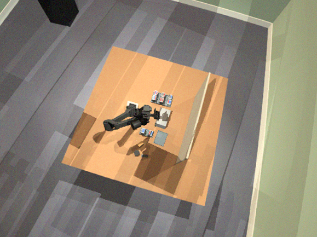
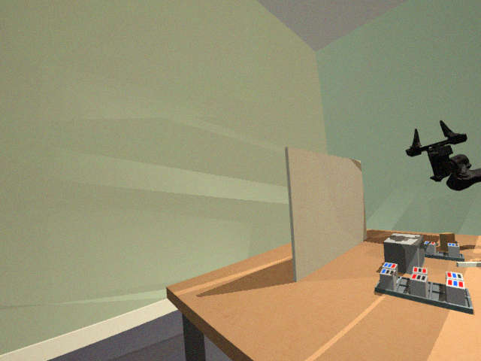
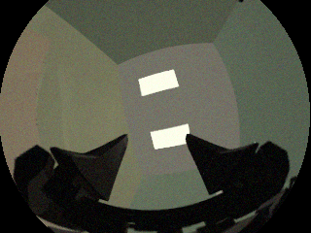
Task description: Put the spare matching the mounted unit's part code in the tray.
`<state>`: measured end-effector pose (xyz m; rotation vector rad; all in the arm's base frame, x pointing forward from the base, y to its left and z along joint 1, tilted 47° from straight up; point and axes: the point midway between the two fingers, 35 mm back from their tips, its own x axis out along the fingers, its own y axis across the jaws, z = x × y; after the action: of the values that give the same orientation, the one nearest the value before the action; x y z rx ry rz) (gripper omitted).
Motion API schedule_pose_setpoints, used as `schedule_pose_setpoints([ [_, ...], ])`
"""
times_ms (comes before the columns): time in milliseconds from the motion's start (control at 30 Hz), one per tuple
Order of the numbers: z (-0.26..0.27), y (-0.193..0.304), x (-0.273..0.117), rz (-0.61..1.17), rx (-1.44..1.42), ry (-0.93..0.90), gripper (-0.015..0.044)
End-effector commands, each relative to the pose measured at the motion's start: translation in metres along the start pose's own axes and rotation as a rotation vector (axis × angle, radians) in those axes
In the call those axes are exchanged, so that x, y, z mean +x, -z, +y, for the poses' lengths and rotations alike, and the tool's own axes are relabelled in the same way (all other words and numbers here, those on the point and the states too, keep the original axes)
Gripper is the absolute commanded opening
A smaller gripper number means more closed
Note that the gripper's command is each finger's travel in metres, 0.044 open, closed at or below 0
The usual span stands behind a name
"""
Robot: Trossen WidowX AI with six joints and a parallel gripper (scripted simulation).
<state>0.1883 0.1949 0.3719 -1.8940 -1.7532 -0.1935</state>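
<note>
My gripper [image 1: 156, 113] [image 2: 428, 125] [image 3: 157, 137] is open and empty, high above the table with its fingers pointing up. A long rack [image 2: 437, 301] holds several grey spares with red, blue and black code bars on top, one being the spare [image 1: 161, 100] [image 2: 418, 286] in its middle. A shorter rack [image 1: 146, 133] [image 2: 443, 256] holds two more spares. The flat grey-blue tray [image 1: 160, 138] is empty; the grey box hides it in the exterior view. I cannot make out the mounted unit or its back code.
A grey box [image 1: 163, 123] [image 2: 402, 252] with a pale top stands between the racks. An upright panel [image 1: 194, 117] [image 2: 326, 210] stands beyond it. A brown block [image 1: 140, 144] [image 2: 446, 241] and two dark pieces lie near the shorter rack. A white plate [image 1: 133, 103] [image 2: 467, 264] lies near the arm.
</note>
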Motion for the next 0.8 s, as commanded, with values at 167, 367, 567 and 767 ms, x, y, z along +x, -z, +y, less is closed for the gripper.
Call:
schedule_pose_setpoints([
  [167, 0.0, 0.0, 0.0, 0.0, 0.0, 0.0, 0.044],
  [367, 0.077, 0.005, 0.017, 0.068, 0.503, -0.254, 0.044],
  [567, 0.165, -0.012, 0.017, 0.23, 1.048, -0.589, 0.044],
  [767, 0.221, -0.037, 0.004, 0.418, 1.391, -0.861, 0.044],
])
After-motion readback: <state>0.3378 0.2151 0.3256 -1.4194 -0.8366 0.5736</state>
